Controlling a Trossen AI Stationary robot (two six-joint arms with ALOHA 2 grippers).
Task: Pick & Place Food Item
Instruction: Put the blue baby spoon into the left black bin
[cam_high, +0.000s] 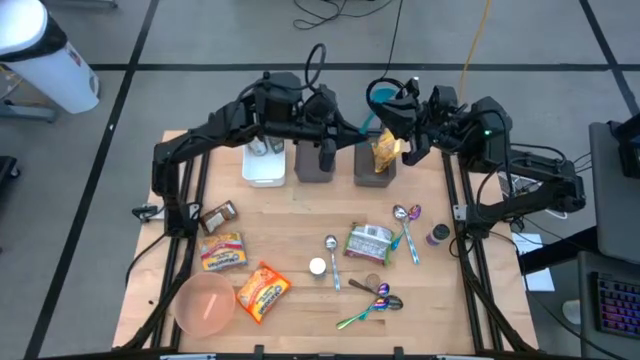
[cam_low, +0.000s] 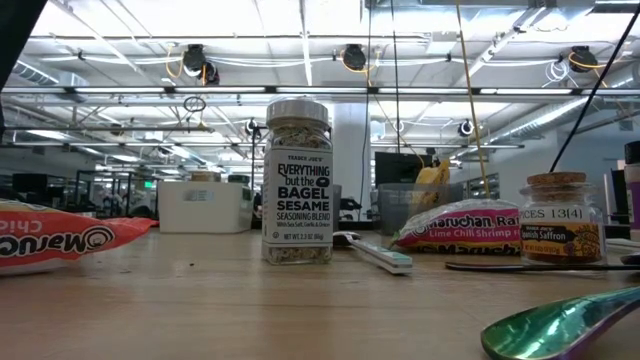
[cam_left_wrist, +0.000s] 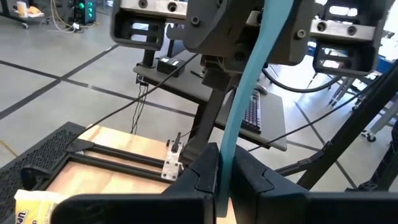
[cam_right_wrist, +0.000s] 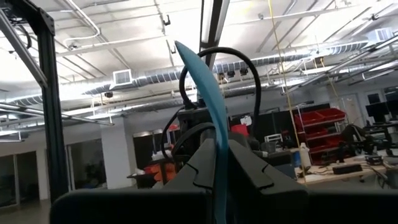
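Near edge: We see a pink bowl (cam_high: 205, 305) and a ramen pack (cam_high: 262, 291) side by side, well apart from the spoons (cam_high: 372, 305).
Mid-table: A seasoning jar (cam_low: 298, 180) stands upright.
Far edge: The yellow packet (cam_high: 385, 150) stands in the right-hand grey bin (cam_high: 372, 172).
Left gripper (cam_left_wrist: 219, 171): Over the bins, clamped on a teal spoon's handle.
Right gripper (cam_right_wrist: 217, 152): Facing it at the far edge, we find it gripping the same spoon's head end.

Seasoning jar (cam_low: 298, 180): "Trader Joe's Everything But The Bagel Sesame".
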